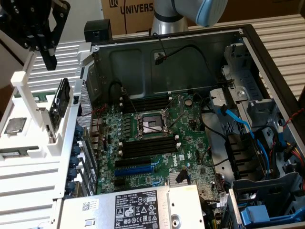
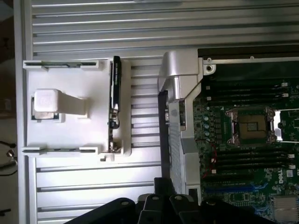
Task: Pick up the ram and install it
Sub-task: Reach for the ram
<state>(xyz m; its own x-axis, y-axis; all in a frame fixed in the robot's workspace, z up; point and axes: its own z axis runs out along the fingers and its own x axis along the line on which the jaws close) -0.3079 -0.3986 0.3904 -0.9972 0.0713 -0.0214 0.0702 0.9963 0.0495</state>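
While end effector (image 1: 49, 61) hangs closed, ram (image 1: 61, 102) stands edge-up (open gap between).

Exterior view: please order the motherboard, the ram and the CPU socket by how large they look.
Largest: motherboard.
Then ram and CPU socket: the ram looks longer, the socket wider, so I do not rank these two.

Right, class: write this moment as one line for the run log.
stage: ram not yet picked | hand: shut, empty, above holder | ram: on edge in holder, untouched
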